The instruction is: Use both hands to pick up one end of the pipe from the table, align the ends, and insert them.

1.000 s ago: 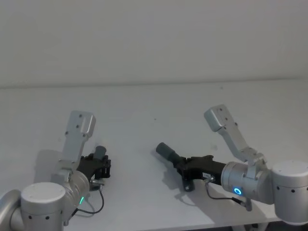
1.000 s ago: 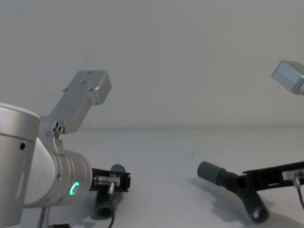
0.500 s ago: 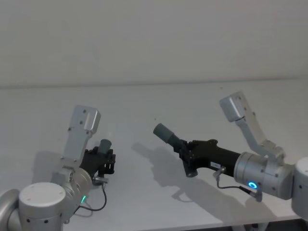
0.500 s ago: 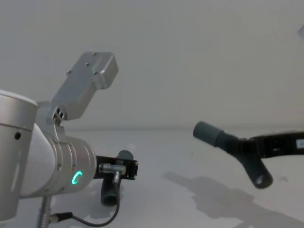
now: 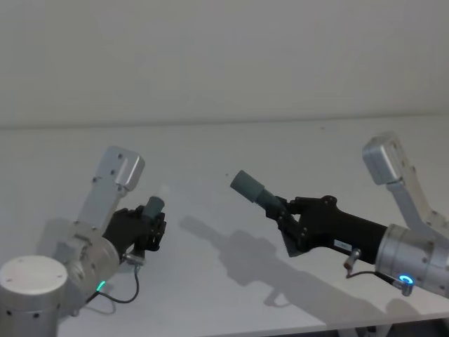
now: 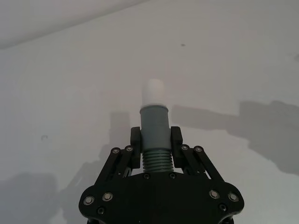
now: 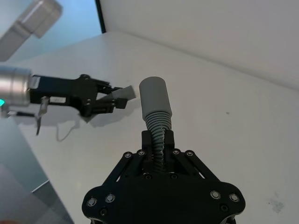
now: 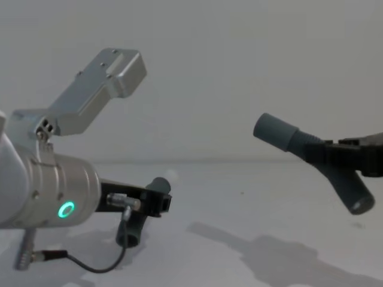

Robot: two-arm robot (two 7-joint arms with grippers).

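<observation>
Right gripper (image 5: 284, 210): clenched on the ribbed middle of the longer hose piece (image 5: 250, 189). In the last second I have raised that piece clear of the table (image 5: 210, 147). Left gripper (image 5: 156, 225): clenched on the shorter piece (image 5: 153, 208), also lifted.

Judgement: pick-up done, alignment pending. The two ends face each other but are well apart.

The left wrist view shows the white tip (image 6: 153, 92) projecting past my fingers, which the head view leaves faint. The chest view shows, side-on, the bent tail (image 8: 352, 194) hanging below my right grip.

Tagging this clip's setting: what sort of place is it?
Likely a robot lab bench: plain white table, blank wall behind, left gripper holding the short hose, right gripper the long hose.
</observation>
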